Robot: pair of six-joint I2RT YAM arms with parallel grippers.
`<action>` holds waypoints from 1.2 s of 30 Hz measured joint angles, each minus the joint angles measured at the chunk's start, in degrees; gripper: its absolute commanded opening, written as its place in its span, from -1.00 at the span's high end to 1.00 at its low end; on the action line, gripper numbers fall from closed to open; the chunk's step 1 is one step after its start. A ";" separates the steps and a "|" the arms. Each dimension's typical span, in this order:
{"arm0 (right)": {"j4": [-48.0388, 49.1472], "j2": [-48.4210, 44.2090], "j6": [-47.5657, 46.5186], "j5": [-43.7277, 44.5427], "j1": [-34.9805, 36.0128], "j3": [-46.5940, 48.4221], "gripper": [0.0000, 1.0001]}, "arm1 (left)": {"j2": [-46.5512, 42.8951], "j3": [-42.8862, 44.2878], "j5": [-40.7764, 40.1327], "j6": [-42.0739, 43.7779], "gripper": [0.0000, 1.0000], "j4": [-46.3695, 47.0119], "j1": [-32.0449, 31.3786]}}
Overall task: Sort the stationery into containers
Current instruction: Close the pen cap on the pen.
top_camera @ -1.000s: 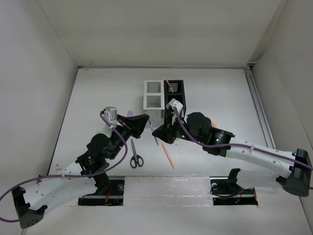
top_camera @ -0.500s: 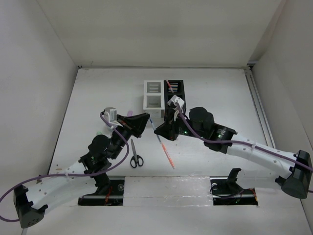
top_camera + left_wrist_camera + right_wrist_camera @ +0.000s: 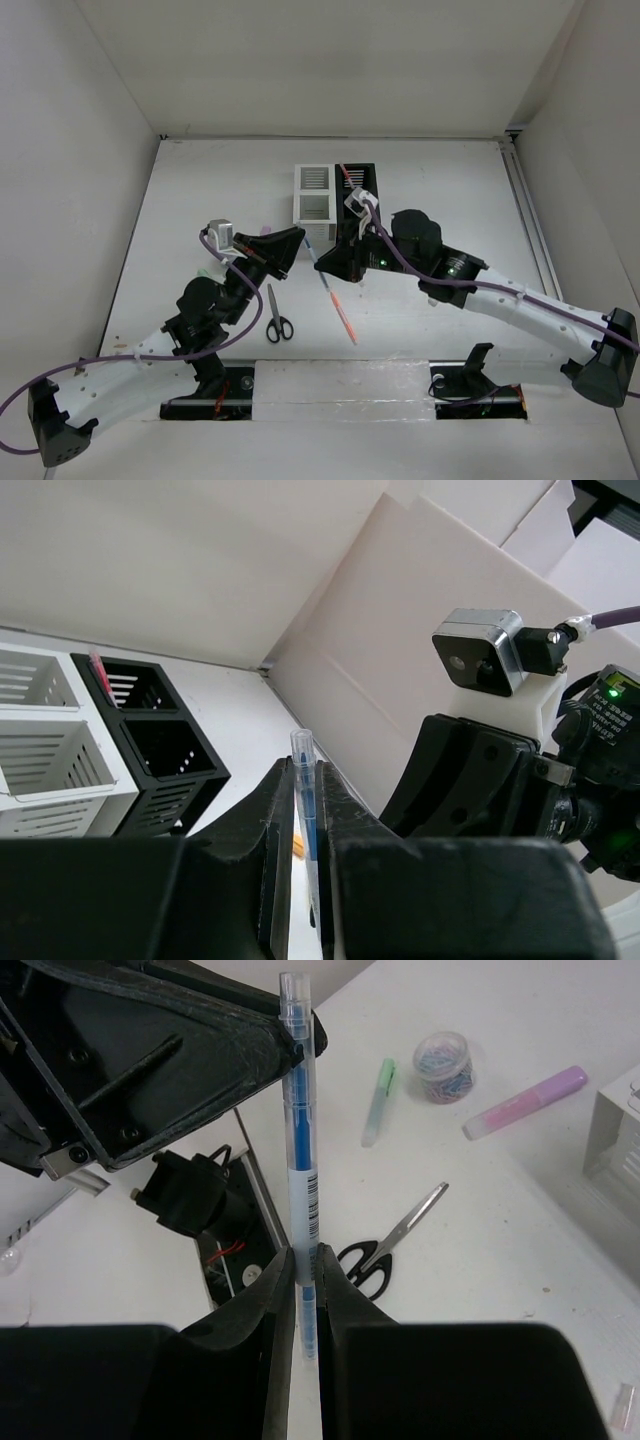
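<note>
A slim blue pen (image 3: 300,1160) is gripped at both ends. My right gripper (image 3: 303,1260) is shut on its barcoded lower part, and my left gripper (image 3: 305,772) is shut on its clear-capped end (image 3: 303,750). In the top view the blue pen (image 3: 312,250) bridges the left gripper (image 3: 293,240) and the right gripper (image 3: 327,262), just in front of the white container (image 3: 314,196) and the black container (image 3: 360,188). A red pen (image 3: 347,176) stands in the black container's far compartment.
Black-handled scissors (image 3: 277,318) and an orange pen (image 3: 340,308) lie on the table between the arms. A green highlighter (image 3: 378,1102), a pink highlighter (image 3: 525,1103) and a round tub of clips (image 3: 442,1066) lie to the left. A small eraser (image 3: 622,1405) lies nearby.
Both grippers have stayed almost in place with the blue pen held between them. The orange pen still shows fully.
</note>
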 measured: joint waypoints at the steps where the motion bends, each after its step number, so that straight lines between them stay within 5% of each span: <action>1: 0.00 0.02 0.11 -0.22 -0.09 0.11 1.00 | 0.00 0.00 0.00 0.00 1.00 0.17 0.04; 19: 5.03 2.14 -2.62 -3.23 -0.39 -1.31 1.00 | -0.87 0.85 0.07 0.85 1.00 -2.54 0.04; 31: 18.21 1.46 -4.98 -2.67 -1.42 -3.32 1.00 | -2.45 4.52 2.78 0.17 0.31 -13.77 -0.74; 35: 21.97 1.49 -5.79 -0.87 -1.42 -3.32 1.00 | -4.48 4.74 3.87 -0.22 -0.06 -16.83 -0.85; 36: 22.91 1.49 -5.92 -0.26 -1.42 -3.32 1.00 | -4.55 4.72 3.98 -0.31 -0.29 -17.86 -0.87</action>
